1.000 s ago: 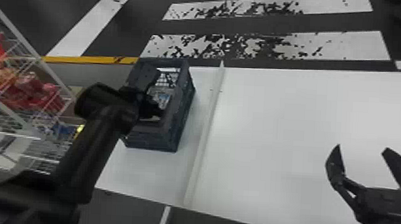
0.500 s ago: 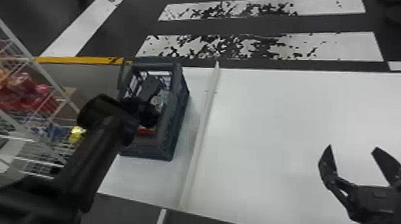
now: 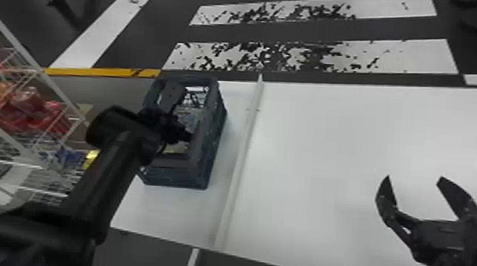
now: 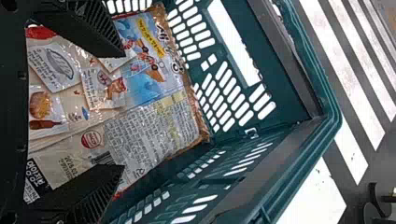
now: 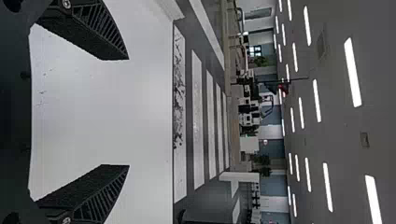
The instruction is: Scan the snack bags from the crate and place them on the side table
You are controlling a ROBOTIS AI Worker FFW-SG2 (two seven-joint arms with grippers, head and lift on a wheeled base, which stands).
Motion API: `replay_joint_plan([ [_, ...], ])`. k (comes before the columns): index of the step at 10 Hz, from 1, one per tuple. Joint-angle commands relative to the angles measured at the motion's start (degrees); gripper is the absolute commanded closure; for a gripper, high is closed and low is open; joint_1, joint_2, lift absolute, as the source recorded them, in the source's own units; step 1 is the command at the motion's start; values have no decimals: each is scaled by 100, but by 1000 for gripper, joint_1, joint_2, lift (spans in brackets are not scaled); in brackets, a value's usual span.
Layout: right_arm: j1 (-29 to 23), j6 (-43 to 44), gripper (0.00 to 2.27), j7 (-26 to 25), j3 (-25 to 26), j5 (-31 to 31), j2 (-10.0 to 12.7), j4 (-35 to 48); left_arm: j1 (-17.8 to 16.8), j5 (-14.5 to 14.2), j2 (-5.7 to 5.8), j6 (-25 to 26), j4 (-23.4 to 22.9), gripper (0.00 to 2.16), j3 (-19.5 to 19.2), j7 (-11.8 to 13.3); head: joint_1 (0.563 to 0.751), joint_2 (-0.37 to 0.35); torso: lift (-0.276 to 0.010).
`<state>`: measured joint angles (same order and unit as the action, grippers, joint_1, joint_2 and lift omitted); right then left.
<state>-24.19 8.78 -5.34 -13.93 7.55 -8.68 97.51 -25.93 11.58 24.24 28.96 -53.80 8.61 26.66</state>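
Left hand: dips into the one crate, wide open, with two flat black fingers ribbed on their inner sides. Right hand: also open, with two fingers of the same shape, above the bare white of the desk.

Ahead of the left fingertips and between them, at least one snack bag; impossible to count any below it. Glossy, crinkled film, printed in blue, cream and brown, with a label block of small print turned toward the left hand. Lies broadly flat, one corner pointing into a crate corner, the seamed edge alongside the slotted wall beyond the fingertips; partly covered, so can't tell the long axis.

Around the left hand, stiff dark-teal crate walls, pierced by rounded slots. Between both hands, one straight, pale raised strip. Left of the left hand, one wire rack holding several shiny red bags.
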Motion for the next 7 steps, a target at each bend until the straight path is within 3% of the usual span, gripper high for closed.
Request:
replay_joint_plan([
  [1,10,-136,49,16,-13,-8,-11,31,-44,-15,10,-140,168,-1,-26,6,695,295,-81],
  [2,10,-188,49,24,-22,-17,-29,48,-53,-15,19,-211,203,-1,-26,41,695,298,-81],
  [4,19,-223,49,42,-39,-34,-29,48,-53,38,10,-211,265,336,-35,261,695,299,-81],
  [5,28,-241,46,42,-48,-43,-20,40,-44,29,-16,-264,291,974,-35,182,695,300,-81],
  [6,72,-417,49,51,-48,-43,-20,40,-9,-15,-25,-281,282,1875,-35,-56,695,302,-81],
  [7,160,-557,49,42,-48,-34,-20,-4,27,-24,-25,-264,238,2135,-26,-187,695,305,-81],
])
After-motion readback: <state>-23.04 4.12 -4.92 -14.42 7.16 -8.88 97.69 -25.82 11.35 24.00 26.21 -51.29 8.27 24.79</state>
